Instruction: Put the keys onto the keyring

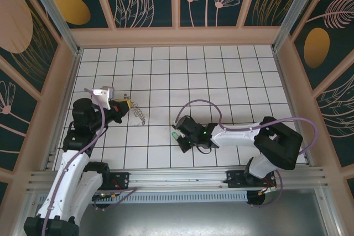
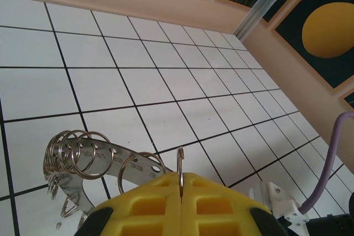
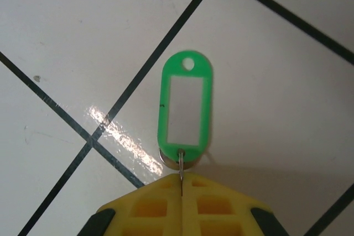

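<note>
Two tools are at work, both closed, each on its own piece. The left tool has its yellow fingers pressed together on one thin wire loop of the keyring, which stands edge-on in the seam between them. The rest of the keyring, a curved punched metal strip carrying a cluster of split loops, trails off to the side. From above, it sits at the left of the white tiled counter, well apart from the other piece.

The right tool is closed on the small wire loop at the bottom end of the green key tag. The tag points away from the tool, flat over a tile near the counter's middle. Whether it rests on the tile or hangs just above it I cannot tell.

The tag looks like light, stiff plastic with a smooth face, so it would likely swing or twist on its loop if moved fast. The wire loop is the sensible place to hold, yet it is thin and hard and could slip or pivot between the pads. The keyring is probably heavier, loose and jangly, so its free loops may shift as it moves. Threading one split loop onto another calls for steady alignment and a firm pinch close to the joining point.
</note>
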